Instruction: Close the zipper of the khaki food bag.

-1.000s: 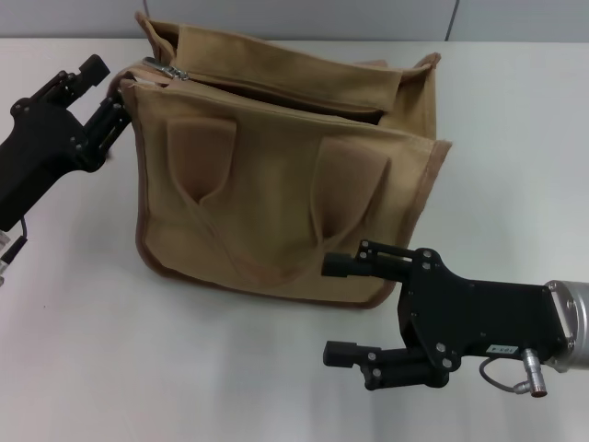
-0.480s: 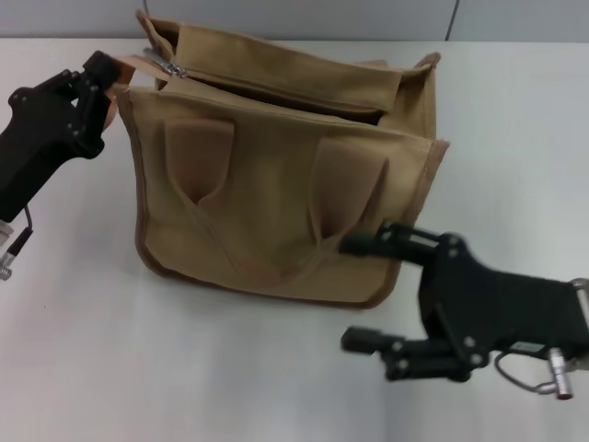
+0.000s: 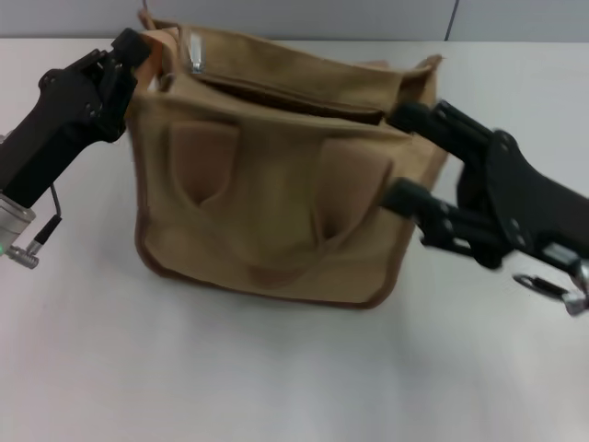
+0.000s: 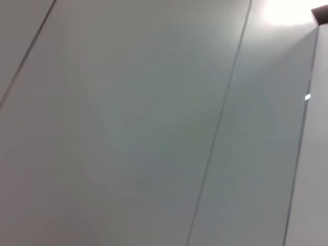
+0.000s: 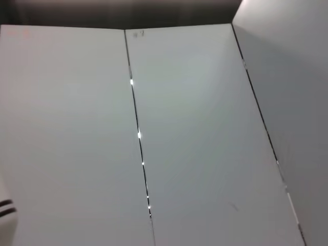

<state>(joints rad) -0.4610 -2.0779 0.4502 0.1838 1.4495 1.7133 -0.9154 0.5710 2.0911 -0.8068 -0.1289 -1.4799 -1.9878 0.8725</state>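
**Khaki food bag between both grippers, zipper partly open**

Khaki food bag found on the white table, toward the far edge, standing with its front panel and two looped handles facing the camera. Long axis of the bag laid roughly parallel to the far edge of the table, left to right. Zipper run along the top panel on the same axis, with the silver slider at the left end of the bag and the opening gaping dark toward the right end.

Left gripper positioned at the bag's upper left corner, fingers closed on the fabric there. Right gripper positioned at the bag's right end, fingers spread wide apart, one finger near the top right corner and the other lower against the side panel, nothing clamped.

Both wrist views filled mostly by pale grey wall panels with thin seams. Same grey panels seen behind the far edge of the table in the head view.
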